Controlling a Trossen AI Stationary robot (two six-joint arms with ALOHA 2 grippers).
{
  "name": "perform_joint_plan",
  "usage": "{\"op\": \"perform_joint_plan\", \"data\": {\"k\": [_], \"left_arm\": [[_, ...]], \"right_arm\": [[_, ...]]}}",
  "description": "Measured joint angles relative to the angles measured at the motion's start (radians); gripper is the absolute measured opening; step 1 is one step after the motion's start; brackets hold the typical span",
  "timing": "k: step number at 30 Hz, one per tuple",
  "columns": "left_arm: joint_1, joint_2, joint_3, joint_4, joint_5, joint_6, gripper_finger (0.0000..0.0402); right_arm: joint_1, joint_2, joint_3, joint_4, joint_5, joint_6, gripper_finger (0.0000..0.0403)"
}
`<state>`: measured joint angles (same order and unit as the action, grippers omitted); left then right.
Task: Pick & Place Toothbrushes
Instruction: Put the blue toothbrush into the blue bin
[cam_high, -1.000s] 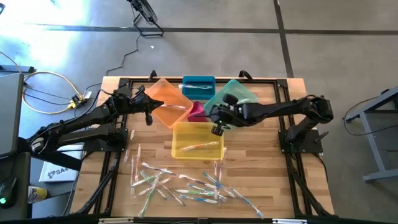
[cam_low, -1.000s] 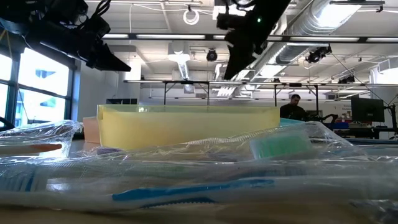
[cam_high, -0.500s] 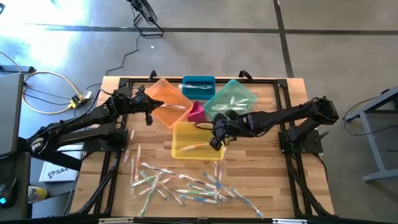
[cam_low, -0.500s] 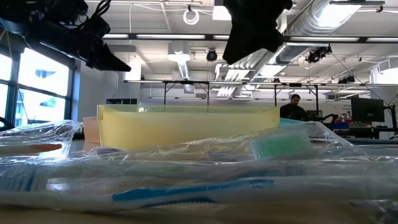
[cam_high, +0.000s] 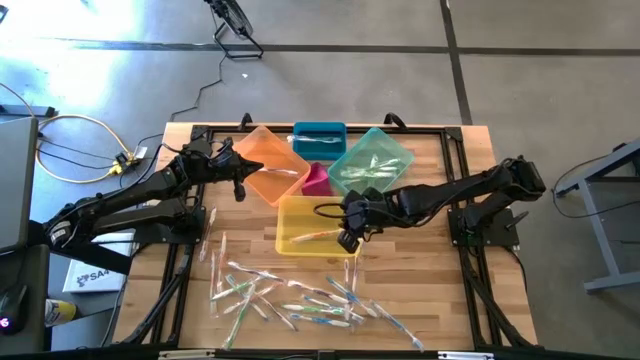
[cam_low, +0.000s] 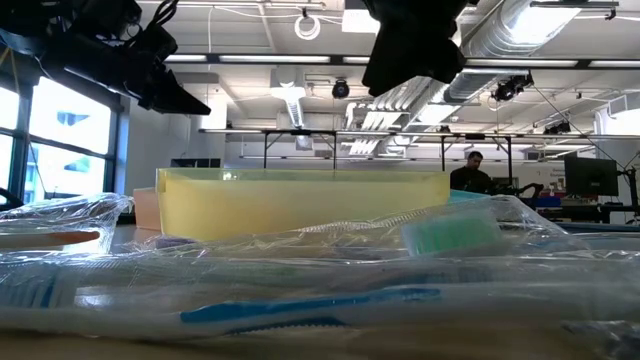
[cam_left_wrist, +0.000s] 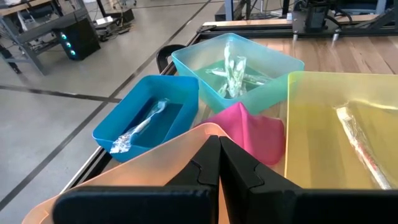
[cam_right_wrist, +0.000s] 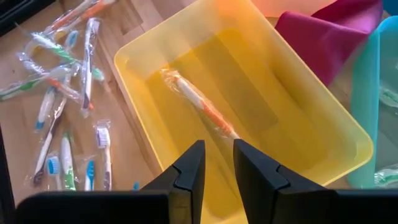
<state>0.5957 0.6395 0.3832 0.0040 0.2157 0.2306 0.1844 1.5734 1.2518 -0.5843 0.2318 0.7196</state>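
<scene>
Toward the table's front edge, beyond the yellow bin under your right gripper, lies the toothbrushes pile, handles pointing every way. That gripper's fingers stand slightly apart, holding nothing. Your left gripper, clenched and empty, hovers farther off.

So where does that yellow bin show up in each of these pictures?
High view: the yellow bin sits mid-table, under the right gripper.
Low view: it is the wide yellow wall behind the wrapped toothbrushes.
Left wrist view: at the right edge.
Right wrist view: it fills the middle, one orange-accented toothbrush inside.
Shared landmark: the pink bin, beside it in three views.
</scene>
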Motion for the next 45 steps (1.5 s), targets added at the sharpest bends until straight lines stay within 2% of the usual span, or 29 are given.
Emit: {"op": "perform_joint_plan", "data": {"k": [5,13,24,38,41,45], "left_arm": [[0.0,0.0,0.0,0.0,0.0,-0.004,0.0],[0.0,0.0,0.0,0.003,0.0,-0.004,0.0],[0.0,0.0,0.0,0.003,0.0,-0.009,0.0],[0.0,0.0,0.0,0.039,0.002,-0.133,0.0],[0.0,0.0,0.0,0.039,0.002,-0.151,0.0],[0.0,0.0,0.0,0.039,0.002,-0.157,0.0]], "right_arm": [[0.0,0.0,0.0,0.06,-0.006,0.048,0.0075],[0.024,0.0,0.0,0.114,-0.101,0.071,0.0075],[0.136,0.0,0.0,0.134,-0.099,0.126,0.0075],[0.316,0.0,0.0,0.143,-0.074,0.18,0.0075],[0.36,0.0,0.0,0.106,-0.078,0.263,0.0075],[0.418,0.0,0.0,-0.001,-0.078,0.486,0.0075]]}}
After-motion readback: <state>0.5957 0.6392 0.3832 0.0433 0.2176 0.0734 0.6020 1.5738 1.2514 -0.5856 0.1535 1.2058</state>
